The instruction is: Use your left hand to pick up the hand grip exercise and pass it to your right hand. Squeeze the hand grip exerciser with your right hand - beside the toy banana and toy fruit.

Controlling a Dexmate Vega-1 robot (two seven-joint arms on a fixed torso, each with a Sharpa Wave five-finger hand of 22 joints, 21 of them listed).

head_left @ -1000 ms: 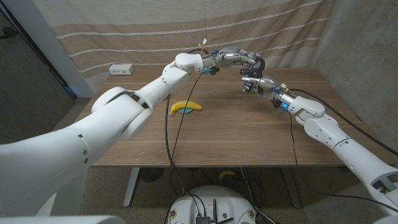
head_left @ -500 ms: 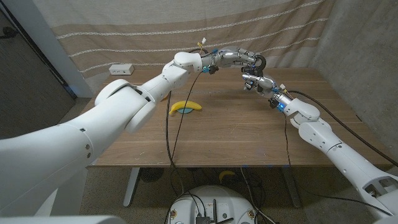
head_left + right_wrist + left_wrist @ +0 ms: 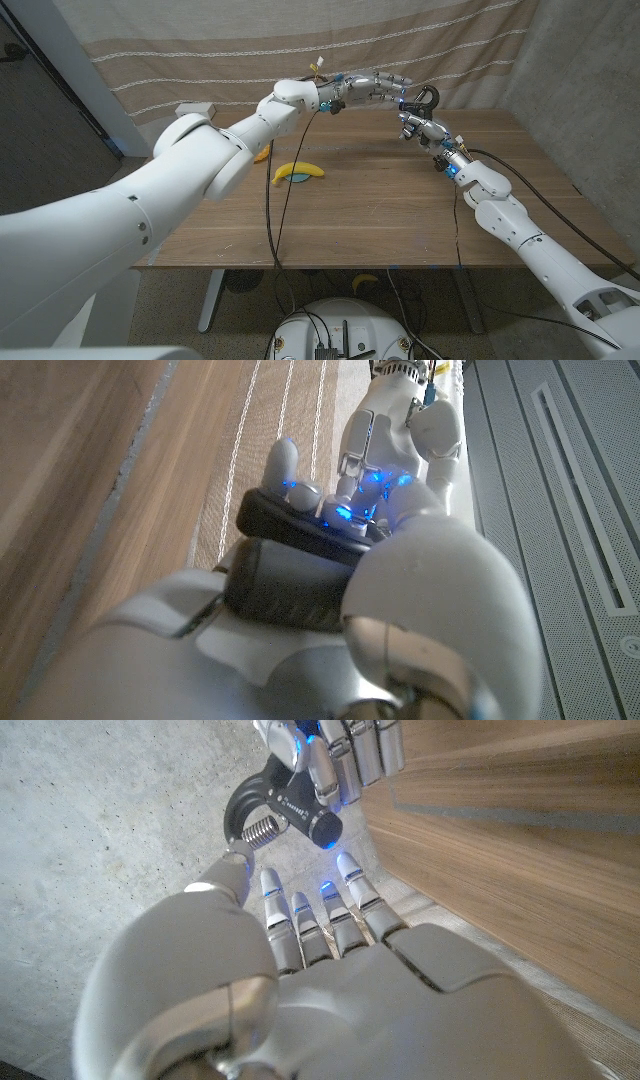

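The black hand grip exerciser (image 3: 427,97) hangs in the air over the table's far right part. My right hand (image 3: 417,126) grips its handles (image 3: 290,525) from below, with the spring loop (image 3: 258,812) sticking out. My left hand (image 3: 375,86) reaches in from the left with its fingers (image 3: 320,915) stretched straight, their tips just short of the exerciser, holding nothing. The toy banana (image 3: 298,172) lies on the wooden table (image 3: 380,215), left of centre. A second yellow toy fruit (image 3: 262,154) peeks out behind my left arm.
A white box (image 3: 196,108) sits at the table's far left edge. A striped curtain (image 3: 250,50) hangs behind the table and a grey wall (image 3: 590,70) stands to the right. A black cable (image 3: 270,215) dangles from my left arm across the table.
Both hands have stayed about where they were. The left fingers, curled on the exerciser before, are now straight and off it. The right hand now holds it.
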